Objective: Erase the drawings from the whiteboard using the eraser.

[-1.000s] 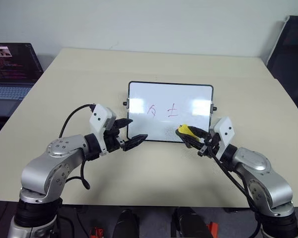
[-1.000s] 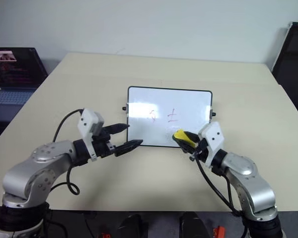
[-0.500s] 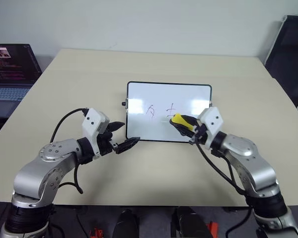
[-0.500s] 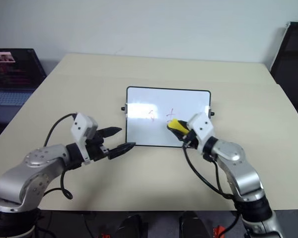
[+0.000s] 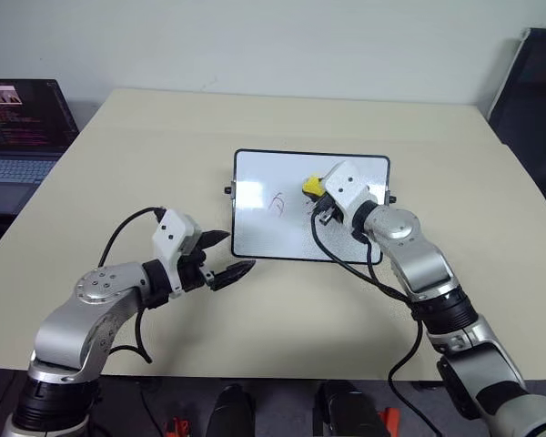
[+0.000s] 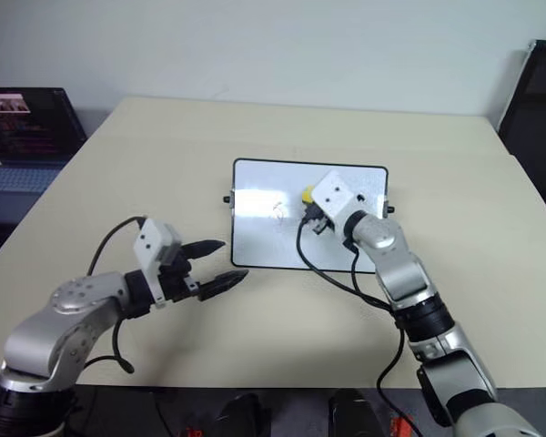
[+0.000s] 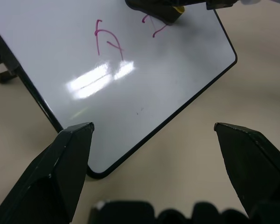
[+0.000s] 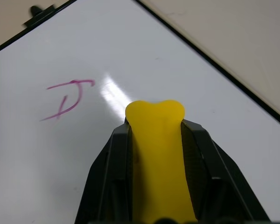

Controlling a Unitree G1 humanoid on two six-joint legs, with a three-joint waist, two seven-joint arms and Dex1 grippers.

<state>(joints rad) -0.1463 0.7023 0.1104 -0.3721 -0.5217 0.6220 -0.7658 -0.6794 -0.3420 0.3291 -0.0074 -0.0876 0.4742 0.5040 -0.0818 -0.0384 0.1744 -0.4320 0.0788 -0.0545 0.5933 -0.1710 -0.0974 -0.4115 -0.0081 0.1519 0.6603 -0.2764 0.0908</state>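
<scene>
The whiteboard [image 5: 268, 232] stands tilted in the middle of the table. My right gripper [image 5: 317, 193] is shut on the yellow eraser [image 5: 311, 186] and holds it over the board's far middle. One reddish drawing [image 5: 278, 202] shows just left of the eraser. In the left wrist view a second drawing [image 7: 151, 29] pokes out from under the eraser [image 7: 178, 8]. The right wrist view has the eraser [image 8: 156, 140] between both black fingers [image 8: 109, 177], above the white surface. My left gripper [image 5: 226, 257] is open and holds nothing, by the board's near left corner.
An open laptop [image 5: 18, 127] stands off the table's far left corner. A dark chair [image 5: 535, 91] is at the far right. The beige table [image 5: 164, 155] extends all around the board. Black cables hang from both wrists.
My right gripper has carried the eraser from the board's near right corner up and left onto the board, over the right-hand drawing. The left gripper has drawn back a little from the board.
</scene>
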